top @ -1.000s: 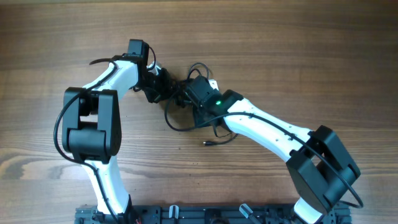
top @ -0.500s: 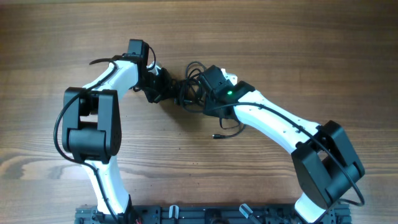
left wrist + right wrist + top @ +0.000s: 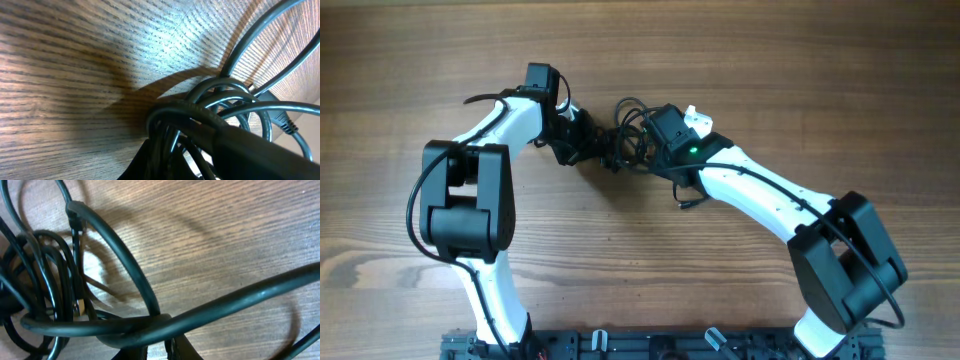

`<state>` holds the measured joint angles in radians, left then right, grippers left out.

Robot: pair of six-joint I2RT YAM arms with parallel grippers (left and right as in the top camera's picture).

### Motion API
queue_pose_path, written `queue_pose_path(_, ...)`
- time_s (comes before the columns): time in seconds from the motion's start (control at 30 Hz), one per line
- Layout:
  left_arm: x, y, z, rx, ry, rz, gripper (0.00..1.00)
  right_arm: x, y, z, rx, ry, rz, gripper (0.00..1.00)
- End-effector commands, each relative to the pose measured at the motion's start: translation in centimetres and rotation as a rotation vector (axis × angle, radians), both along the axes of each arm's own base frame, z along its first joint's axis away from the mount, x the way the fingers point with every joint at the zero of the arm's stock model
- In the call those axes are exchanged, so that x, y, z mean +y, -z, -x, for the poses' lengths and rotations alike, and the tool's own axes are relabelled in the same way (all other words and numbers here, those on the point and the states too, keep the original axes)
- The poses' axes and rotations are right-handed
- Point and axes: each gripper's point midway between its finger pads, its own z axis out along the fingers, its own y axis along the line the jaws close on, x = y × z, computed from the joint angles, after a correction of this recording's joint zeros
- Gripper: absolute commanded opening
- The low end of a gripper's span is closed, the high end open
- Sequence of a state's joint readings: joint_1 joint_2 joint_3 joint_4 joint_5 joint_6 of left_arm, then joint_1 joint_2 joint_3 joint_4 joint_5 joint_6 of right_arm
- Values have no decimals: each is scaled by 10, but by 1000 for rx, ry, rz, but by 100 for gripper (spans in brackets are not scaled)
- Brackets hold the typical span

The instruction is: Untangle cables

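- Evidently the thin, flexible black cables (image 3: pixel 625 142) lie bunched in a knot between the two sets of jaws, on the brown wooden bench (image 3: pixel 770 60).
- Left jaws: closed tight on the bundle, with strands fanning out ahead of them.
- Right jaws: nearly closed, not yet pinching the strand that crosses their tips.
- Handling, as a judgement: light, limp cords that snag on each other. They are best taken near the small loose plug end (image 3: pixel 686 203) behind the right jaws, not mid-knot.
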<state>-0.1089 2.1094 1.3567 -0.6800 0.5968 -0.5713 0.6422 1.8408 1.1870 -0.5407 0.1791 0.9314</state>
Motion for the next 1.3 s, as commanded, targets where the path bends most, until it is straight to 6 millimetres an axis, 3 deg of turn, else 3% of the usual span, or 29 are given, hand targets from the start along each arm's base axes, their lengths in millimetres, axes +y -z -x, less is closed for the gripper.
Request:
queue_pose_path(0.0,28,19,-1,22,-52,-119,6,-4,16,-6,-4,30,26,13)
queue_pose_path(0.17,28,19,-1,22,-52,-119,6,-2,29,-10,-2,27,30,10)
queue_pose_path(0.33,28,19,-1,22,-52,-119,6,-1,30,-12,-7,27,28,4)
queue_pose_path(0.47,28,19,-1,22,-52,-119,6,-3,29,-13,-10,33,34,16)
queue_pose_path(0.53,28,19,-1,22,-52,-116,7,-5,29,-14,-12,36,36,16)
queue_pose_path(0.7,28,19,-1,22,-52,-116,6,-5,29,-15,-15,39,32,4)
queue_pose_path(0.87,28,19,-1,22,-52,-116,6,-1,28,-14,-11,-43,45,4)
queue_pose_path(1.0,28,19,-1,23,-52,-116,7,17,-2,-12,5,-226,-102,4)
queue_pose_path(1.17,28,19,-1,22,-52,-116,6,49,-68,6,8,-553,-518,4)
queue_pose_path(1.27,28,19,-1,22,-52,-116,7,62,-81,25,17,-716,-653,4)
